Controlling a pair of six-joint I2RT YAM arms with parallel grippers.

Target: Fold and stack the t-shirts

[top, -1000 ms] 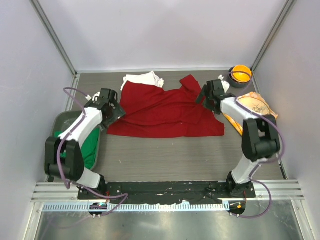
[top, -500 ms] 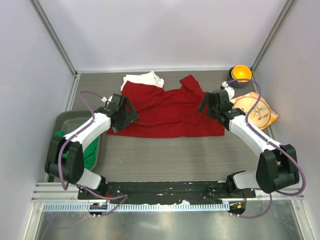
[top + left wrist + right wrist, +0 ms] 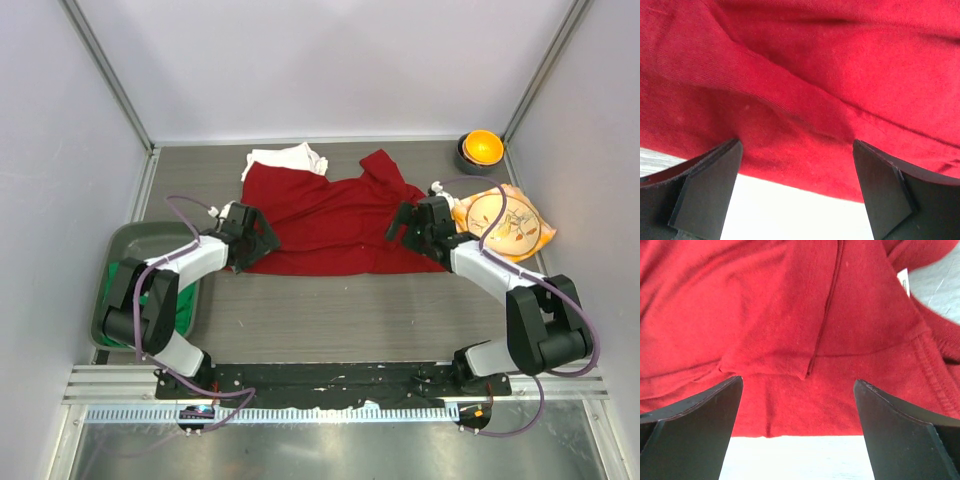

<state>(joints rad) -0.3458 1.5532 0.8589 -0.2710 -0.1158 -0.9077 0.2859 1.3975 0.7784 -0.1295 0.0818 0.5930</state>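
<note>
Both the left end effector (image 3: 264, 239) and right end effector (image 3: 402, 226) gape, gripping nothing, at opposite sides of the red tee (image 3: 335, 225) spread on the worktop (image 3: 330, 310) between them; folding seems barely begun, so each should next pinch the edge before it.

I see an orange printed cloth (image 3: 510, 222) at right, an orange bowl (image 3: 481, 147) beyond it, perhaps two nested, and a grey tray (image 3: 122, 245) at left.
</note>
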